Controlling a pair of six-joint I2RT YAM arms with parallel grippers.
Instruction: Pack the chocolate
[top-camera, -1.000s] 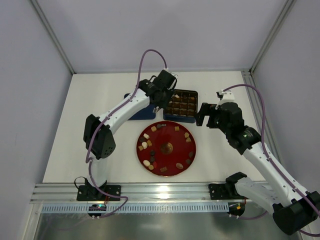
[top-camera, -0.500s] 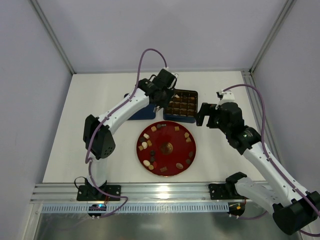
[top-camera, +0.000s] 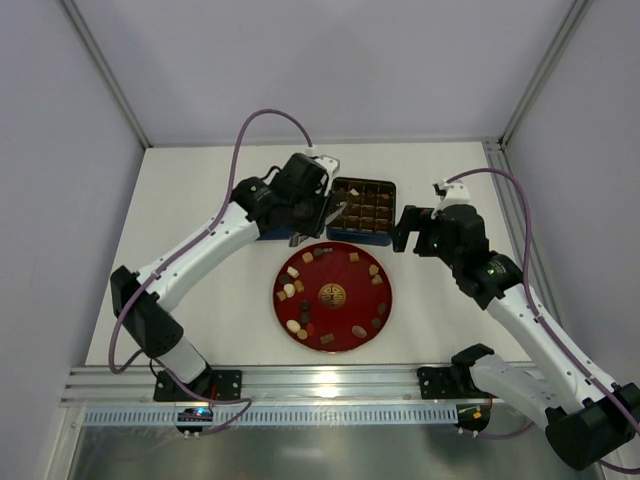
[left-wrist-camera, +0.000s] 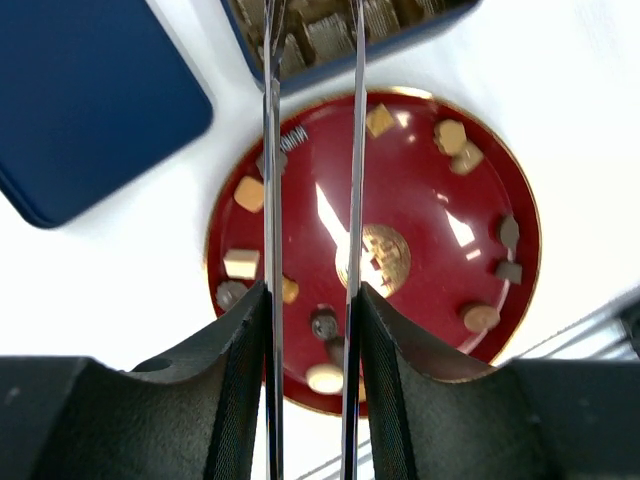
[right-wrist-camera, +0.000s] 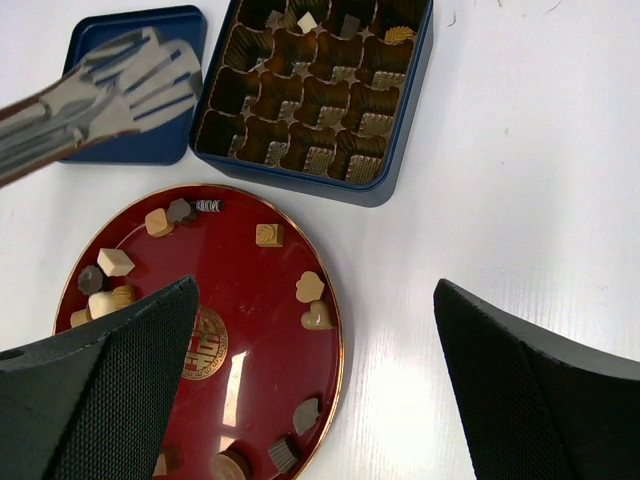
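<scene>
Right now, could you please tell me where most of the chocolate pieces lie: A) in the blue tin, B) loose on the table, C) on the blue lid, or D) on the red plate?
D: the chocolate pieces ring the red plate, while the blue tin has cups that look mostly empty.

I see the small bite-sized chocolate pieces (right-wrist-camera: 268, 235), dark brown, tan and cream, mostly lying loose in a ring near the rim of the round red plate (right-wrist-camera: 250, 300), each apart from its neighbours or only just beside them. A cream block (right-wrist-camera: 116, 262) sits on the left next to a dark piece (right-wrist-camera: 90, 279), and a tan heart-shaped one (right-wrist-camera: 317, 316) lies on the right. In the dark blue square tin (right-wrist-camera: 290, 175) I can make out a small cream piece (right-wrist-camera: 308, 22) and a tan ribbed piece (right-wrist-camera: 399, 35), each in a cup of the far row.
</scene>
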